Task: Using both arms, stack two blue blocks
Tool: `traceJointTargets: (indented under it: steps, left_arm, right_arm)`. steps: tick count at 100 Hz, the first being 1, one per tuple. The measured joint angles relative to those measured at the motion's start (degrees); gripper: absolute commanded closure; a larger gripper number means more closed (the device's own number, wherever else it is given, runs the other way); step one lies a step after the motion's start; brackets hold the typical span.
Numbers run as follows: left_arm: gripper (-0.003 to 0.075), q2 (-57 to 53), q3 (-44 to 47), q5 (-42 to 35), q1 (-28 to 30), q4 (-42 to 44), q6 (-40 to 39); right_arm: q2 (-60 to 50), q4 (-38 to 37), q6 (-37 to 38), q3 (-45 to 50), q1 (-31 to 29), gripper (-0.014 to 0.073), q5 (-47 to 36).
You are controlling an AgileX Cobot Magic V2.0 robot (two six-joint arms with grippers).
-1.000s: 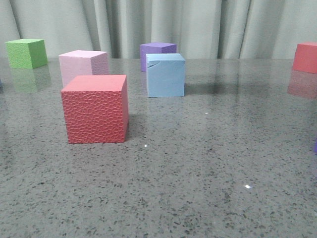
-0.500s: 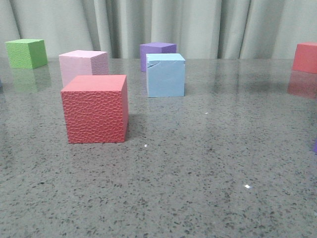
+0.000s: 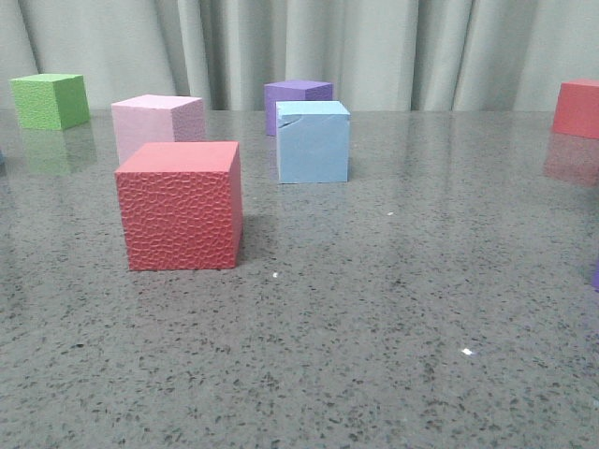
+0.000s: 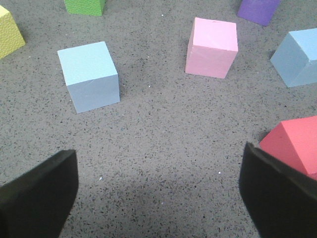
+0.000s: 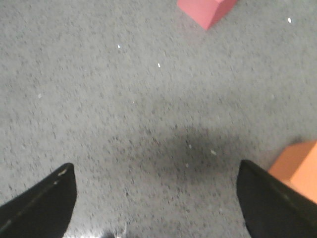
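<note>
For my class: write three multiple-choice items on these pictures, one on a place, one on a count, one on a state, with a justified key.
1. In the front view, what stands right behind the blue block?
A. purple cube
B. green cube
C. orange cube

2. How many blue blocks does the left wrist view show?
A. one
B. two
C. three

3. The left gripper is:
A. shut on a block
B. open, holding nothing
C. out of view

Key: 1 A, purple shows just behind it. 2 B, one apart, another at the edge. 3 B, fingers wide apart over bare table.
</note>
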Motion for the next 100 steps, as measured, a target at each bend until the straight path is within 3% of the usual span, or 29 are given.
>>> traceJointTargets:
  steps: [44, 100]
  left_arm:
    - [0.0102, 0.0, 0.0, 0.0, 0.0, 0.0, 0.0]
    - [0.0102, 0.0, 0.0, 0.0, 0.0, 0.0, 0.0]
  right_arm:
    - [-16.5, 0.7, 0.0, 17.4, 0.0, -0.0052, -4.5]
    - [-18.1, 0.7, 0.0, 18.5, 0.0, -0.0052, -5.1]
